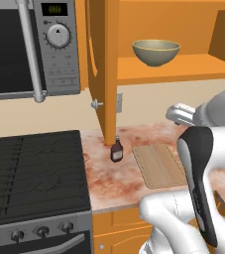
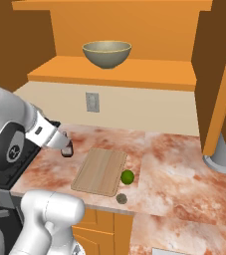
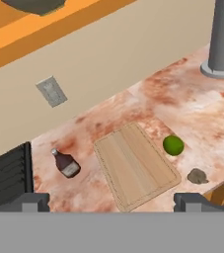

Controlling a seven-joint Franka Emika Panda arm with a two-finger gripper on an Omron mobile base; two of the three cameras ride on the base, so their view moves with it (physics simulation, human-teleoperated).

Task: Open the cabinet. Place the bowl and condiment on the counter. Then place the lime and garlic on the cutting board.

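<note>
Gripper (image 3: 111,201) of mine hangs wide and empty above the surface (image 3: 192,104), where condiment (image 3: 66,164) stands left of cutting board (image 3: 134,165), lime (image 3: 173,145) and garlic (image 3: 197,176) right, bowl (image 2: 106,54) shelved in the open cabinet (image 2: 134,30).

The cabinet (image 2: 134,30) stood open, its shelf reachable from the front, with the bowl (image 2: 106,53) alone at its middle and bare shelf on both sides. One open door (image 1: 103,69) hung down over the worktop (image 2: 174,164) just behind the condiment (image 1: 116,150), and the other door (image 2: 219,84) jutted out at the far side above a grey cylinder base (image 2: 219,157). The cutting board (image 2: 100,171) lay bare, approachable from above. The lime (image 2: 127,177) sat at its edge, the garlic (image 2: 121,199) just off its corner near the worktop's front edge. The stove (image 1: 32,173) bordered the worktop beside the condiment.
</note>
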